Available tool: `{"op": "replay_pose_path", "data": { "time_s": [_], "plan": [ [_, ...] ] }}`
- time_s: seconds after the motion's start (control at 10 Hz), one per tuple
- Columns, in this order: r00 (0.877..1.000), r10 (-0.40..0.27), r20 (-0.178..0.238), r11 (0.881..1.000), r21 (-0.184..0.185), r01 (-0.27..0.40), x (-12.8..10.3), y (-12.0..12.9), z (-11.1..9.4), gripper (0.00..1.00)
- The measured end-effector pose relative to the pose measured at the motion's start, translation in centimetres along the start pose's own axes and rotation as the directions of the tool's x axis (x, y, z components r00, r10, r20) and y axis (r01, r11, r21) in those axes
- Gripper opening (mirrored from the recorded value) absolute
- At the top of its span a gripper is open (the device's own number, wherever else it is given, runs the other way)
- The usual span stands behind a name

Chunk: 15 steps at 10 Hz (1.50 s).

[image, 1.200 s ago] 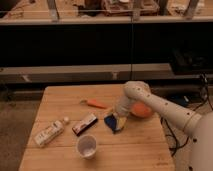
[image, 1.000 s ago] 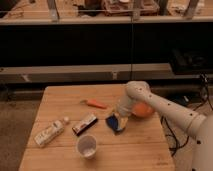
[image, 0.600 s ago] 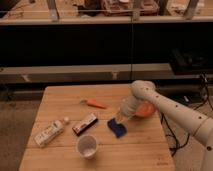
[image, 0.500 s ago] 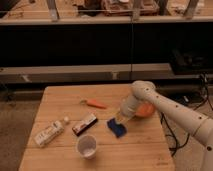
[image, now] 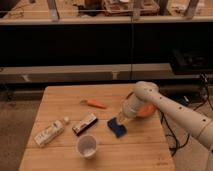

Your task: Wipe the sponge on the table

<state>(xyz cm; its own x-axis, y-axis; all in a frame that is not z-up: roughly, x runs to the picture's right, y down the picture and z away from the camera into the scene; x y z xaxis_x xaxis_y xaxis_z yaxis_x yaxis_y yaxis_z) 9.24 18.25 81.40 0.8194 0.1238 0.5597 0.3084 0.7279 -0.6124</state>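
**Sponge** (image: 118, 129): lies flat on the counter, blue face up, just right of frame centre. No yellow face shows.

**Counter** (image: 140, 150): pale wooden planks. There is bare wood below and right of the sponge.

**Claw** (image: 122, 119): at the sponge's upper-right end, seemingly touching it. Whether it is spread, closed or pinching the sponge cannot be told.

**Arm** (image: 170, 107): white, reaching in from the right edge and angled down to the sponge.

**Box** (image: 84, 124): dark and flat, near the sponge's left.

**Cup** (image: 87, 146): pale and upright, lower left of the sponge.

**Carrot** (image: 95, 104): upper left, apart from the sponge.

**Bottle** (image: 49, 133): white, at far left.

**Orange object** (image: 146, 110): partly hidden behind the arm.

**Step, judged:** the claw is at the sponge while the sponge sits on the wood. This fits a wiping stroke, whether the sponge has only now been engaged or is near release.

**Next move, judged:** any further stroke calls for steady downward pressure, the sponge kept flat, and travel over the bare wood at lower right. It should stay clear of the box and the cup.
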Motion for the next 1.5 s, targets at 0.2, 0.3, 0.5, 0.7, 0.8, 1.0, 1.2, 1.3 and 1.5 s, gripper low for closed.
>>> {"op": "replay_pose_path", "data": {
  "time_s": [0.2,0.3,0.5,0.7,0.8,1.0,1.2,1.3,1.5],
  "plan": [
    [0.99,0.122,0.075,0.992,0.01,-0.123,0.5,1.3,-0.6,0.8],
    [0.975,0.188,0.115,0.982,0.009,-0.19,0.9,2.1,-0.4,0.8],
    [0.948,0.266,0.172,0.961,0.027,-0.275,0.8,3.6,0.3,0.8],
    [0.925,0.315,0.213,0.937,0.087,-0.339,0.3,5.3,0.7,0.8],
    [0.902,0.358,0.24,0.903,0.156,-0.4,-0.1,6.2,0.8,0.8],
    [0.866,0.41,0.285,0.842,0.246,-0.479,-1.3,7.1,0.4,0.8],
    [0.829,0.429,0.359,0.799,0.277,-0.533,-1.5,7.2,0.1,0.8],
    [0.83,0.412,0.375,0.805,0.277,-0.525,-1.4,6.3,0.3,0.8],
    [0.844,0.371,0.387,0.829,0.272,-0.489,-0.5,4.3,1.1,0.8]
  ]
}}
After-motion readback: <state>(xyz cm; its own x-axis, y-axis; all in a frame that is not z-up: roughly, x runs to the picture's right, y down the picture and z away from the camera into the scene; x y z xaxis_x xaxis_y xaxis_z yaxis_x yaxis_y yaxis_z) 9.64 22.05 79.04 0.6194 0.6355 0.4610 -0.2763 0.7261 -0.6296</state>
